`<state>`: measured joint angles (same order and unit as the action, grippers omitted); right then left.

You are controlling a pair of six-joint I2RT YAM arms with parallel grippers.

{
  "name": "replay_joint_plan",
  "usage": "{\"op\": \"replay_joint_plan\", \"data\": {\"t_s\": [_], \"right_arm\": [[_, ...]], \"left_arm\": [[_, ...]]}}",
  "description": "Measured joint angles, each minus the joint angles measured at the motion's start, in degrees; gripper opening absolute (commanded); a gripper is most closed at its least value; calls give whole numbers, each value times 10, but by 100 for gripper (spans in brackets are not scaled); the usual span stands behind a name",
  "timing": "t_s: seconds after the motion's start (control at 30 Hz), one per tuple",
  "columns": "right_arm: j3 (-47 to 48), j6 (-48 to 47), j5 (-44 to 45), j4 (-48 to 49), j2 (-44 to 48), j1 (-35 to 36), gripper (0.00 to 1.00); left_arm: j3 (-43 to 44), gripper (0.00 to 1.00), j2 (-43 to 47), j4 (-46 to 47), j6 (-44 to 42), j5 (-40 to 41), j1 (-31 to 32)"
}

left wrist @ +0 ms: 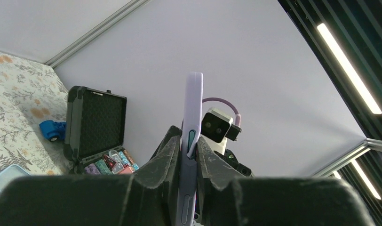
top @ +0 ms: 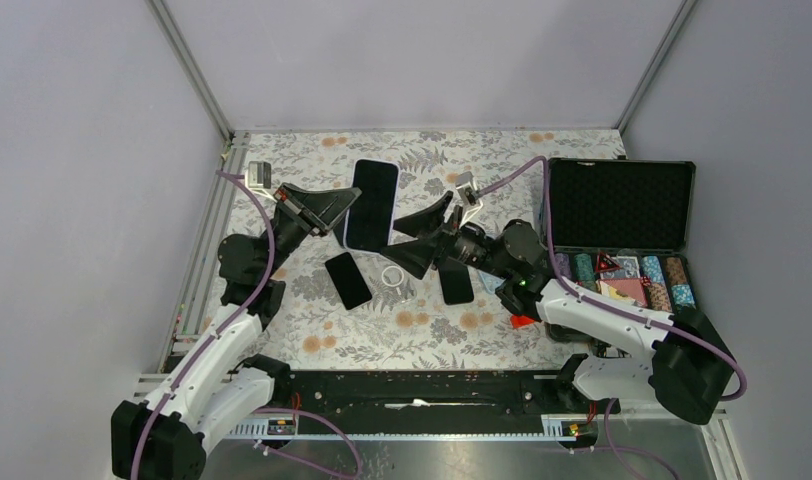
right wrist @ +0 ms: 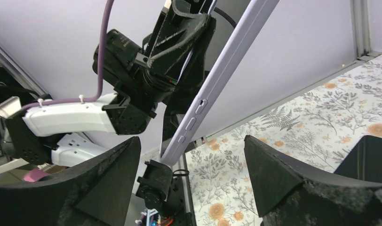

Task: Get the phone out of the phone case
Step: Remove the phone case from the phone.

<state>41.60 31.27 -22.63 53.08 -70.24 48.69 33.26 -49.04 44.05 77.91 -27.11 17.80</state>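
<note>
Phone (top: 370,203) and lilac phone case (left wrist: 194,108) are one piece, the dark screen framed by the pale rim. They are held up clear of the counter (top: 312,338) in the left tool (top: 330,210), whose jaws are closed flat on front and back partway along one long edge. That grip leaves the other long edge and both ends free, which I judge is the point: the rim can be peeled off there while the body is braced. From the left wrist the case shows edge-on, standing up between the two fingers (left wrist: 166,155). The right tool (top: 419,238) sits just beside the phone's other side, jaws spread wide and holding nothing. In its own view the buttoned edge of the case runs slantwise across the gap, touched by neither finger. It looks posed to take an edge. On the counter below lie a dark slab (top: 348,280), a second dark slab (top: 457,283) and a white ring (top: 392,275), with an open chip case (top: 622,205) off to the right
</note>
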Motion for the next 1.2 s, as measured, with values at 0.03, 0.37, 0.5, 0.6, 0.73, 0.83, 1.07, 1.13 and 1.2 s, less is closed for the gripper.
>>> {"op": "replay_joint_plan", "data": {"t_s": [0.03, 0.37, 0.5, 0.6, 0.73, 0.83, 1.07, 1.13, 1.2], "right_arm": [[0, 11, 0, 5, 0, 0, 90], [82, 72, 7, -47, -29, 0, 62], [107, 87, 8, -81, -30, -1, 26], [118, 108, -2, -112, -30, -5, 7], [132, 123, -38, -151, -30, -15, 0], [142, 123, -76, -195, -30, -30, 0], [225, 61, -184, -378, -30, -57, 0], [248, 42, -213, -420, -30, -60, 0], [266, 28, -248, -454, -33, -61, 0]], "left_arm": [[0, 0, 2, 0, -1, 0, 0], [-7, 0, 4, 10, -2, -18, 0], [-10, 2, 12, 11, -12, -50, 0], [-10, 26, 24, 15, -25, -74, 0], [-10, 52, 40, 20, -47, -114, -4], [-9, 53, 45, 1, -77, -150, -4], [30, 39, 48, -104, -176, -230, -4], [40, 37, 48, -111, -190, -248, -3], [45, 38, 46, -108, -195, -262, -3]]}}
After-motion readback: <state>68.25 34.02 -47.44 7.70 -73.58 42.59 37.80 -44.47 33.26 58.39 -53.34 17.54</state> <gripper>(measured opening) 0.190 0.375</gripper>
